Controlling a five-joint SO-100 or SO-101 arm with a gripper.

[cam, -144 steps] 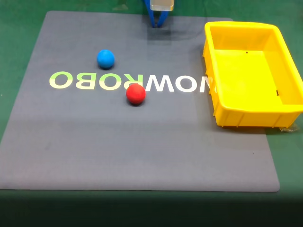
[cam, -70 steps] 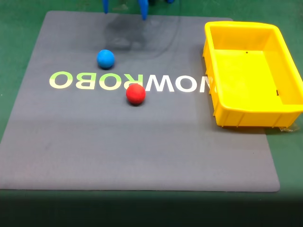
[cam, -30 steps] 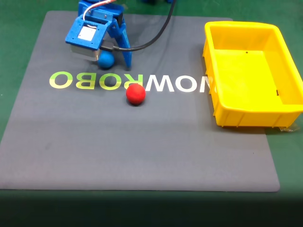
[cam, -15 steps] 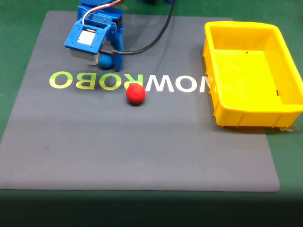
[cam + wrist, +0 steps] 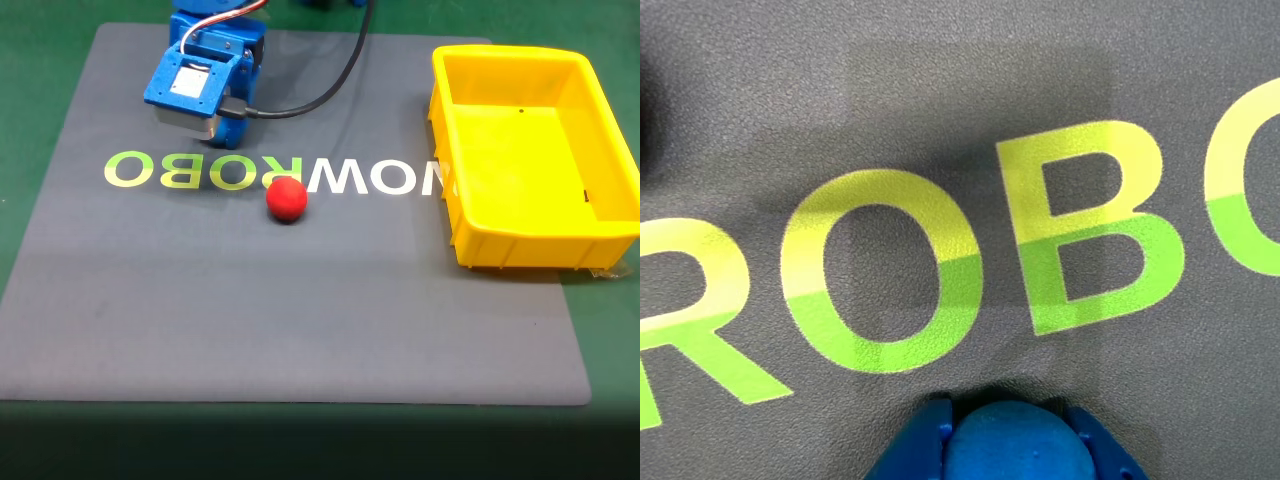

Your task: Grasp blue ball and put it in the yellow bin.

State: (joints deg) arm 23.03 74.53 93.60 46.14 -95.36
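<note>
In the wrist view, the blue two-finger gripper (image 5: 1005,440) is seen at the bottom edge, its fingers pressed against both sides of the small matte sky-blue ball (image 5: 1012,445), which is pinched between them. Beyond the fingertips, the green-and-yellow printed letters (image 5: 980,265) on the grey mat (image 5: 940,90) are visible. In the fixed view, the blue arm housing (image 5: 205,80) is positioned over the mat's upper left area. The small red ball (image 5: 286,199) is located just right of and below the gripper. The large bright yellow rectangular plastic bin (image 5: 600,235) is placed well apart, to the right.
</note>
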